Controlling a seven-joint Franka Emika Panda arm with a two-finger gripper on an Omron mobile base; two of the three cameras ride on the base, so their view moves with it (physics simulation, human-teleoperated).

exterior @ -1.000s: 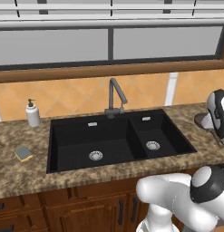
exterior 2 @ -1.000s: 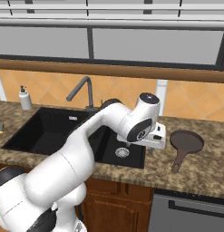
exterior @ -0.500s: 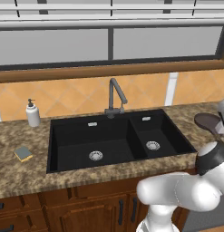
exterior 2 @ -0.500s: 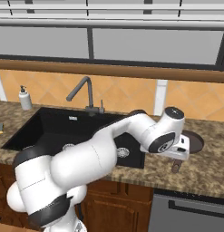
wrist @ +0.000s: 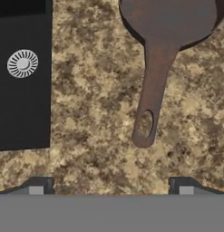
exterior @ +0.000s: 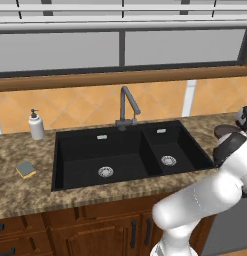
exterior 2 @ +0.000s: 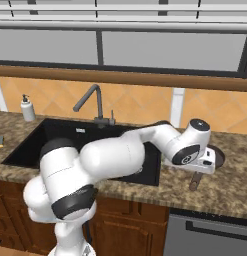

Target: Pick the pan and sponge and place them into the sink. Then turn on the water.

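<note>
Brown and shallow, the pan [wrist: 170,20] lay on the granite counter [wrist: 95,113] to the right of the sink [exterior: 125,152], its handle [wrist: 152,90] pointing toward the front edge. Above it hung the gripper [wrist: 111,186], its fingers spread wide and holding nothing. The sponge [exterior: 25,169] rested far left on the counter.

Soap dispenser [exterior: 36,125] on counter [exterior: 25,195], window [exterior: 120,47].

**Kitchen surroundings: condition as observed**

Speckled brown granite counter [exterior: 25,192] runs over dark wood cabinets [exterior: 95,230]. Orange tiled backsplash [exterior: 85,107] behind, under a wood-silled window [exterior: 120,47] with frosted panes. A white soap dispenser [exterior: 36,125] stands at the wall. Lighting even.
</note>
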